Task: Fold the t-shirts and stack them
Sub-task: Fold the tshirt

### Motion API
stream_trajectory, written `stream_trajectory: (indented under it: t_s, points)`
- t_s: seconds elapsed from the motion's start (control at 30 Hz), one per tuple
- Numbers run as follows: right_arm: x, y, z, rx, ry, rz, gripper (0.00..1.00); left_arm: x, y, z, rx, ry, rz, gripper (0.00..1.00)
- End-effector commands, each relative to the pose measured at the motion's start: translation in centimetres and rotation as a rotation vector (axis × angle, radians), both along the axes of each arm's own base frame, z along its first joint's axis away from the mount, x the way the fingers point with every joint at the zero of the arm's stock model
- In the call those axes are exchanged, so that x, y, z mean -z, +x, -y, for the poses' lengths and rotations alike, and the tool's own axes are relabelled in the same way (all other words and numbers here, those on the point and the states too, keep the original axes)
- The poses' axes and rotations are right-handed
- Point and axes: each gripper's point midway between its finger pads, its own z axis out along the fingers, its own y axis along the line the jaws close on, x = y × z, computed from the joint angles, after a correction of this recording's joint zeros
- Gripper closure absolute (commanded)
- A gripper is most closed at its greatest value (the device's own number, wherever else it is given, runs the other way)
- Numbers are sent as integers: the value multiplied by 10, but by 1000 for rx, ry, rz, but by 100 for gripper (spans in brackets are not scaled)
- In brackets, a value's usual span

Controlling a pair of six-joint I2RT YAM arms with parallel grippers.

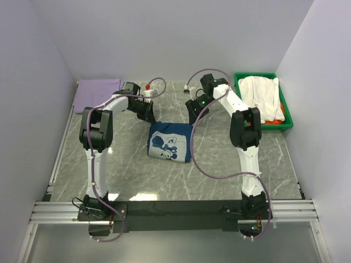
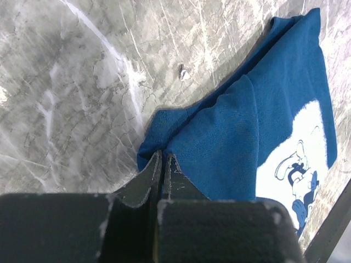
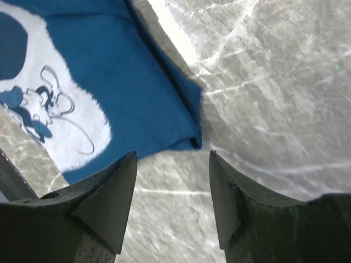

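The navy blue t-shirt [image 1: 170,141] with a white printed graphic lies folded in the middle of the table. My left gripper [image 1: 149,114] is at its far left corner. In the left wrist view the jaws [image 2: 163,156] are shut, with the corner of the navy cloth [image 2: 263,98] pinched at their tips. My right gripper [image 1: 193,114] is open and empty just off the far right corner; the cloth [image 3: 126,82] ends just short of its fingertips [image 3: 173,159]. A pale lavender t-shirt [image 1: 97,90] lies flat at the back left.
A green plastic bin [image 1: 255,75] stands at the back right. It holds a crumpled white t-shirt [image 1: 260,96] with a bit of an orange-red one [image 1: 281,116] under it. White walls close in the table on three sides.
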Motion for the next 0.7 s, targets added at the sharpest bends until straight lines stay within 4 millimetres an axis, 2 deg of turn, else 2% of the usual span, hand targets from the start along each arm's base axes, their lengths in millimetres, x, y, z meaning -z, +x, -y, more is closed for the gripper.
stream_trajectory:
  t_s: [0.0,0.2,0.3,0.33,0.4,0.43,0.47,0.5,0.67]
  points:
    - [11,7,-16,9,32,-7,39,-27,13,12,18,-47,74,99]
    - [25,11,-18,-3,18,-5,43,-26,15,16,23,-44,75,99]
    - [24,10,-18,-20,30,-1,53,-24,14,15,21,-38,75,99]
    - [22,8,-18,-22,36,-3,62,-23,14,14,19,-35,74,99]
    - [16,6,-19,-36,44,13,72,-22,15,13,7,-33,67,99]
    - [15,4,-18,-41,44,12,89,-22,15,12,4,-32,66,99]
    - [12,3,-18,-49,47,17,97,-22,16,11,-3,-33,64,99]
    - [6,0,-17,-54,46,17,100,-23,18,10,-14,-33,70,99]
    - [-15,-10,-9,-88,47,44,100,-34,25,2,-44,-39,97,99]
